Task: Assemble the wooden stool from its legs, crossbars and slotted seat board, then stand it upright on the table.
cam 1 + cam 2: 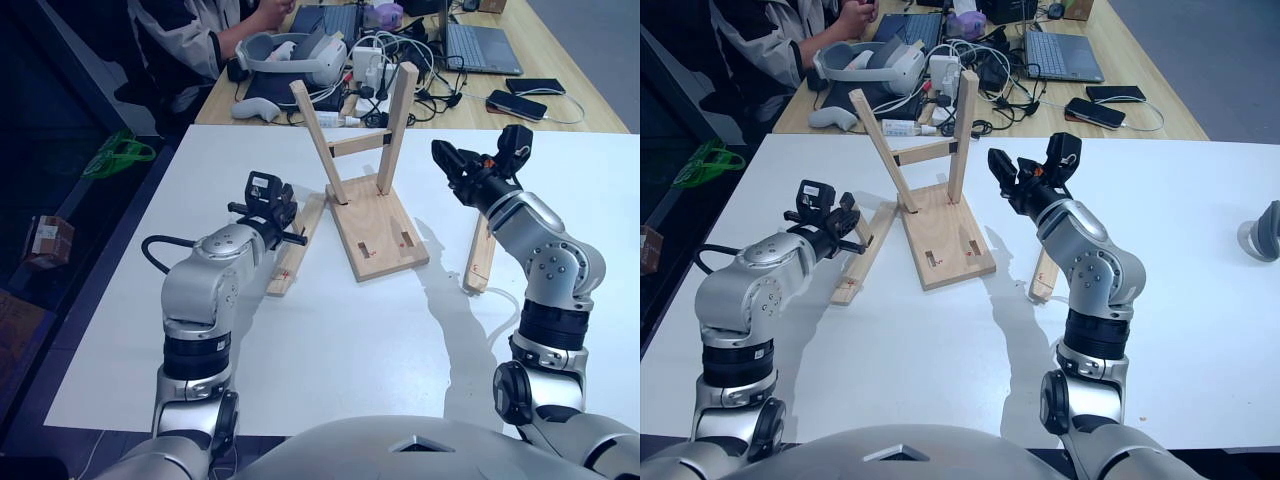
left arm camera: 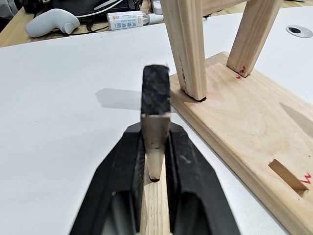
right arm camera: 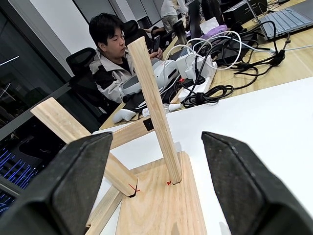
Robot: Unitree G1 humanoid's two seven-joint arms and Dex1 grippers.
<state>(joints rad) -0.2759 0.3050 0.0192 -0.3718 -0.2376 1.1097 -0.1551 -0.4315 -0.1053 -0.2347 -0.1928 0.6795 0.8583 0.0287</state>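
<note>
The slotted seat board (image 1: 378, 238) lies flat mid-table with two legs (image 1: 318, 140) (image 1: 397, 122) standing in its far slots, joined by a crossbar (image 1: 356, 145). Two near slots (image 1: 364, 249) stand empty. My left gripper (image 1: 278, 218) is low at the board's left side, shut on a loose leg (image 1: 296, 248) that lies on the table; the left wrist view shows its fingers (image 2: 180, 161) clamped on the wood (image 2: 154, 164). In the air right of the standing legs, my right gripper (image 1: 478, 160) is open, holding nothing. Another loose leg (image 1: 481, 256) lies below it.
Behind the white table (image 1: 330, 360) runs a wooden desk (image 1: 560, 70) crowded with laptops, cables, a headset (image 1: 290, 50) and a phone (image 1: 512, 103). A grey round object (image 1: 1264, 230) sits at the table's far right. The near half of the table is bare.
</note>
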